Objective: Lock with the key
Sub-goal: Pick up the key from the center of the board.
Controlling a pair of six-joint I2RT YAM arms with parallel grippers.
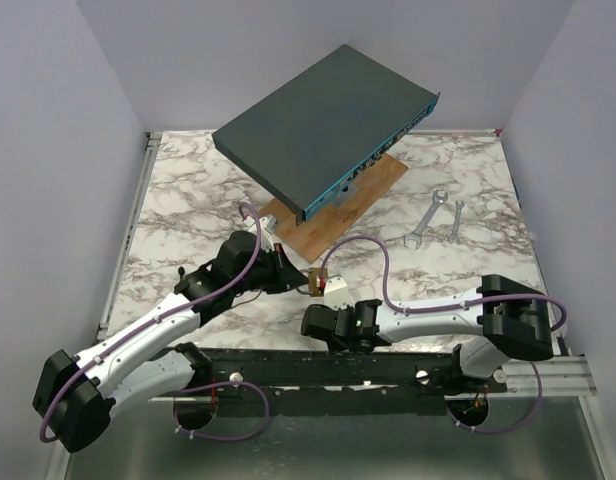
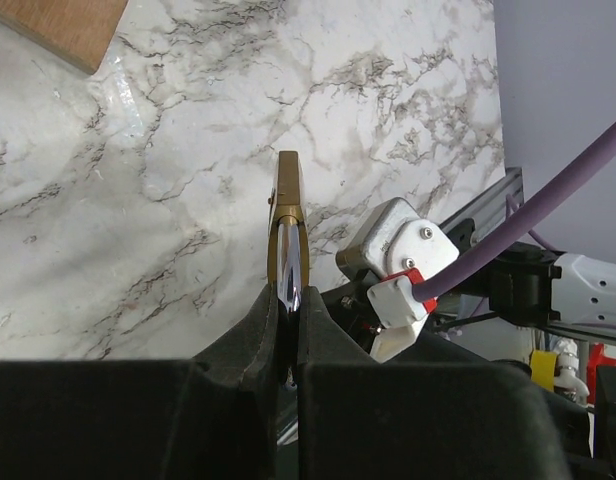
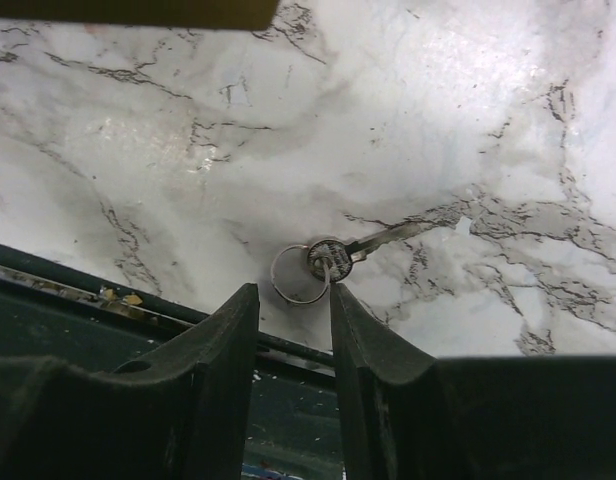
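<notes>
The padlock [image 2: 288,205] has a brass body and a chrome shackle. My left gripper [image 2: 288,300] is shut on the shackle and holds the lock edge-on above the marble table [image 2: 168,200]. From above, the padlock [image 1: 315,281] hangs at the left gripper [image 1: 291,277], near the table's front middle. The silver key [image 3: 333,256] lies flat on the marble with its ring [image 3: 297,276] beside it. My right gripper [image 3: 293,288] is open just short of the ring, and its right fingertip [image 3: 338,292] is right at the key's head. In the top view the right gripper [image 1: 313,322] hides the key.
A dark flat box [image 1: 323,125] rests tilted on a wooden board [image 1: 328,215] at the back middle. Two wrenches [image 1: 438,218] lie to the right of it. The black front rail [image 3: 108,295] runs just under the right fingers. The right arm's white wrist block [image 2: 393,240] is close beside the padlock.
</notes>
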